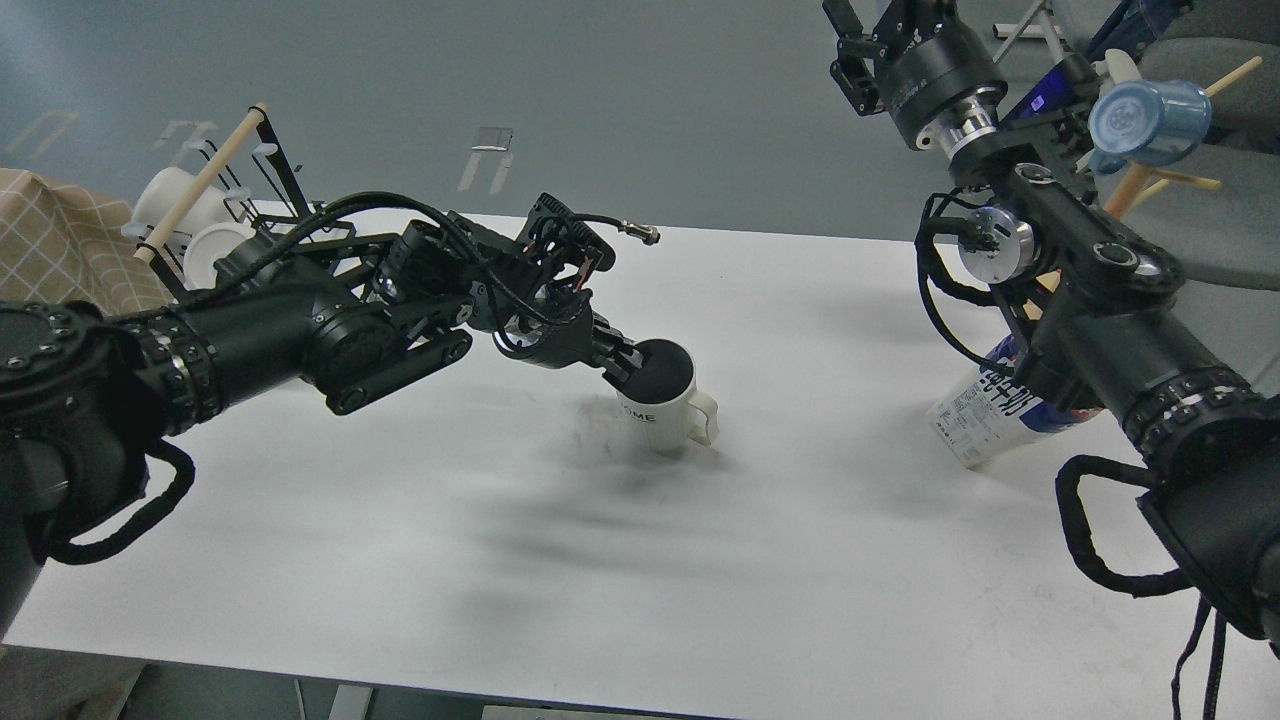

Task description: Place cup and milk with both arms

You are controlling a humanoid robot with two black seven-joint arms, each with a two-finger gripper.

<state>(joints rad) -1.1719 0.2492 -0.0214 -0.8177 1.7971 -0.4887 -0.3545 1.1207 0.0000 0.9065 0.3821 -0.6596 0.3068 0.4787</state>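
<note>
1. Left claw (pixel 622 362) pinches the cup (pixel 665 405) rim, mid tabletop (pixel 640 560).
2. Right claw: can't tell; milk (pixel 985 425) sits tilted behind that arm.
3. Thin rim grip could probably slip and tip it.

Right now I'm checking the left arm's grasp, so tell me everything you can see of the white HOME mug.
The mug is white, ribbed and ceramic-looking, with a dark interior and black lettering on its side. Its handle points right, away from the arm. It sits near the middle of the white table, tilted slightly. The left gripper is at its left rim, one finger apparently inside. Nothing else touches it.
</note>
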